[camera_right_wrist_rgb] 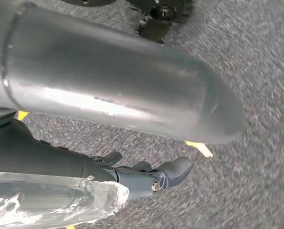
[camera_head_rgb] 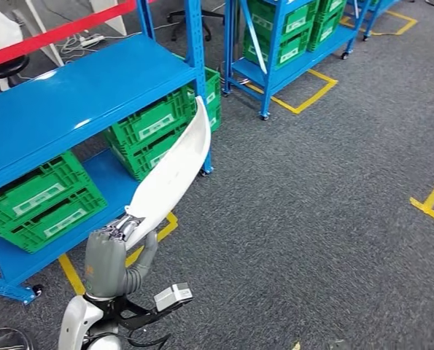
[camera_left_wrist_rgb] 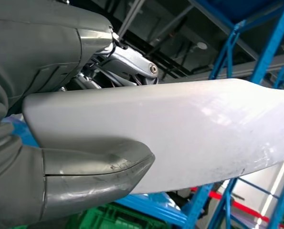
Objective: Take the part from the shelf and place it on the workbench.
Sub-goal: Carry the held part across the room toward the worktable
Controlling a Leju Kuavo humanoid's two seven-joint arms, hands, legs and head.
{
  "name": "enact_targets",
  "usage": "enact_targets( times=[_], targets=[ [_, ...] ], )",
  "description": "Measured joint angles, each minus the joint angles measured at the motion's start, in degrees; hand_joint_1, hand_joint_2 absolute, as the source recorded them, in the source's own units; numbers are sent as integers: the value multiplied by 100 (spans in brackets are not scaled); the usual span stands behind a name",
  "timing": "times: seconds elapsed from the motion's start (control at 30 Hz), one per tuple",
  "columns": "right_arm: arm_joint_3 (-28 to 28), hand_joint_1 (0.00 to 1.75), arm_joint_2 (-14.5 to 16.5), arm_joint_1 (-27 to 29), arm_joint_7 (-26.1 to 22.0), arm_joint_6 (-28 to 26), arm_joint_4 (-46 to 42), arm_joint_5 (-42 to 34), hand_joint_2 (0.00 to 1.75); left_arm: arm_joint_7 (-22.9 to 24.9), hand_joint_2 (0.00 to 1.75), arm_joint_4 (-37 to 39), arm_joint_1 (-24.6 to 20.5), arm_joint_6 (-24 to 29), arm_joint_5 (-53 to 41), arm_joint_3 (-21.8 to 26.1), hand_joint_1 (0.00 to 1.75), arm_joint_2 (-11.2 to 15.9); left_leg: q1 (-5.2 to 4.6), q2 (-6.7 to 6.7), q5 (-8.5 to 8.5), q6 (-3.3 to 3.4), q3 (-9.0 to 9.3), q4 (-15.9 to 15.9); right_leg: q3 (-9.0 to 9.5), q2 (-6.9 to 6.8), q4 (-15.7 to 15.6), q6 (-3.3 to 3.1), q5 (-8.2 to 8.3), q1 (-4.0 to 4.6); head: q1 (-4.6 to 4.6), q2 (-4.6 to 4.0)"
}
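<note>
A long white curved part (camera_head_rgb: 173, 175) rises from my left hand (camera_head_rgb: 111, 255) up towards the blue shelf's corner post. The hand grips its lower end, low in the head view, in front of the shelf. In the left wrist view the part (camera_left_wrist_rgb: 191, 129) lies between the thick grey thumb (camera_left_wrist_rgb: 97, 171) and the metal fingers (camera_left_wrist_rgb: 133, 59) behind it. My right hand (camera_right_wrist_rgb: 133, 102) hangs over the grey carpet, its thumb and dark fingers (camera_right_wrist_rgb: 169, 171) apart with nothing between them.
The blue shelf (camera_head_rgb: 66, 95) stands to the left, with green crates (camera_head_rgb: 44, 200) on its lower level. A second blue shelf (camera_head_rgb: 275, 65) with green crates stands further back. Yellow tape lines (camera_head_rgb: 314, 95) mark the grey carpet, which stretches to the right.
</note>
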Motion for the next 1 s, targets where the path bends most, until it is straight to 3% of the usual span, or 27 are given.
enact_targets(
  times=[0.03,0.07,0.1,0.17,0.23,0.27,0.33,0.37,0.43,0.47,0.53,0.57,0.63,0.67,0.7,0.77,0.8,0.87,0.93,1.0],
  targets=[
    [-13,0,5,-5,-1,-2,0,-3,0,-21,175,20,-4,-29,35,29,175,2,-2,-28,-145,-4,-75,336,-71,71,40,-14,22,12,-8,0],
    [-26,0,12,-3,-1,-2,0,-5,0,-47,175,41,-13,-66,85,58,175,3,-6,-39,-179,5,-65,483,-143,142,84,-21,43,25,-7,0],
    [-40,0,17,2,-1,-3,0,-9,0,-74,175,62,-29,-100,148,86,175,4,-9,-52,-104,26,58,387,-213,213,130,-21,63,35,-8,0],
    [-68,0,40,6,-3,-5,0,-14,0,-132,175,101,-84,-167,267,142,175,4,-13,-210,145,105,531,-299,-344,358,218,-10,105,44,-8,0],
    [-95,0,71,-4,-7,-9,0,-17,0,-171,175,130,-139,-205,339,189,175,2,-10,-430,255,161,900,-911,-460,492,286,32,160,45,-5,0],
    [-108,0,81,-3,-8,-13,0,-18,0,-185,175,144,-159,-218,365,208,175,0,-14,-484,247,173,961,-1033,-504,549,300,68,195,36,-4,0],
    [-138,0,84,19,-13,-19,1,-26,0,-233,175,177,-196,-260,423,239,175,-9,-23,-390,295,186,940,-1085,-584,637,297,153,265,14,-8,0],
    [-152,0,91,36,-15,-24,2,-30,0,-272,175,198,-224,-295,462,251,175,-19,-16,-319,335,209,915,-1110,-635,582,319,185,240,11,1,0],
    [-179,0,104,47,-17,-32,4,-36,0,-355,175,233,-273,-364,545,271,175,-48,3,-169,423,260,842,-1160,-812,325,615,242,-45,15,45,0],
    [-193,0,110,38,-18,-37,4,-36,0,-385,175,248,-286,-394,580,283,175,-58,-2,-96,460,275,799,-1161,-926,184,923,272,-285,15,68,0],
    [-230,0,114,20,-12,-50,4,-31,0,-440,175,288,-298,-434,653,314,175,-68,-8,59,530,277,699,-1158,-1151,85,1649,329,-664,3,89,0],
    [-250,0,116,22,-4,-60,4,-26,0,-464,175,315,-310,-447,688,328,175,-68,-9,137,567,270,649,-1156,-1187,75,1888,352,-699,-4,90,0],
    [-287,0,122,41,11,-75,4,-17,0,-506,175,373,-344,-472,765,347,175,-69,-5,268,630,244,560,-1151,-1006,50,1840,383,-471,-24,92,0],
    [-302,0,126,47,14,-83,4,-16,0,-522,175,401,-367,-491,792,356,175,-69,-3,323,658,221,525,-1145,-747,-16,1507,398,-304,-35,92,0],
    [-314,0,137,40,13,-89,4,-15,0,-539,175,431,-392,-513,813,365,175,-71,-12,374,683,191,501,-1139,-436,-155,1062,416,-239,-32,98,0],
    [-343,0,160,5,3,-101,2,-15,0,-563,175,487,-456,-558,848,388,175,-74,-38,483,729,122,489,-1128,40,-390,336,368,-249,-7,105,0],
    [-361,0,175,-9,-4,-104,1,-15,0,-569,175,520,-495,-580,867,398,175,-76,-49,541,752,88,497,-1127,103,-430,195,310,-302,13,109,0],
    [-399,0,196,-2,-13,-105,0,-15,0,-567,175,595,-565,-617,898,424,175,-79,-34,626,773,15,512,-1122,47,-325,180,148,-274,25,109,0],
    [-429,0,233,14,-19,-104,0,-15,0,-564,175,673,-598,-635,908,469,175,-76,-1,434,578,-53,442,-930,22,-200,177,3,-201,27,99,0],
    [-450,0,258,13,-24,-103,0,-15,0,-563,175,735,-600,-638,911,514,175,-62,11,103,121,-80,193,-269,-35,-63,178,-91,-121,45,76,0]
  ],
)
